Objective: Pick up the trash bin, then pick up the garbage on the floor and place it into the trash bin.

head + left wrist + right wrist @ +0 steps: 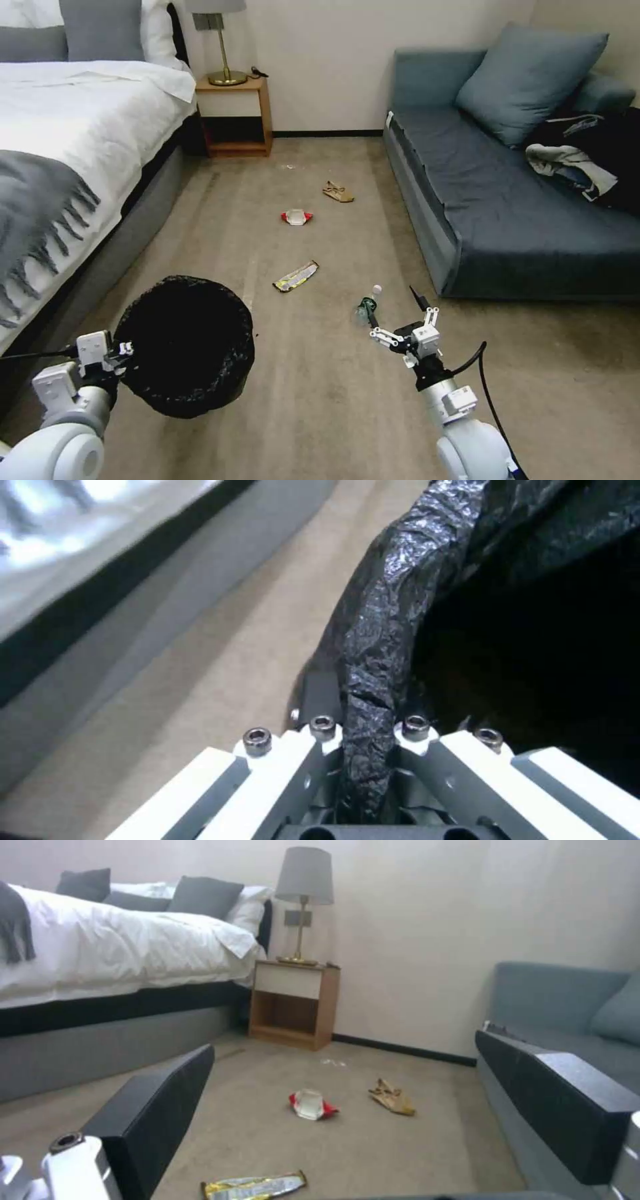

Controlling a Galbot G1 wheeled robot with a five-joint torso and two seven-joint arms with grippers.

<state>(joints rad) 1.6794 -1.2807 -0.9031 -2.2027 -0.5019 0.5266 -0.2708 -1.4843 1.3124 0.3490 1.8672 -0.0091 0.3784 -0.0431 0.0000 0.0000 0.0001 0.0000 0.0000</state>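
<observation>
Head view. Step in hand, as judged: bin secured, first litter pickup under way. Left gripper: clamped on the near rim of the trash bin, which sits just ahead of it. Right gripper: fingers spread wide, nothing held, poised above the floor, to the right of and slightly nearer than the clear bottle. Beyond the bottle: silver-yellow wrapper, then red-white packet, then tan paper piece, farthest. The next move likely calls for lowering the right gripper onto the bottle and closing.

Left wrist view. Left gripper: jaws narrow, pinching the bag-lined rim of the trash bin; bin mouth lies to one side, carpet to the other.

Right wrist view. Two dark fingers stand far apart, empty. Wrapper nearest ahead; packet and paper piece farther off.
</observation>
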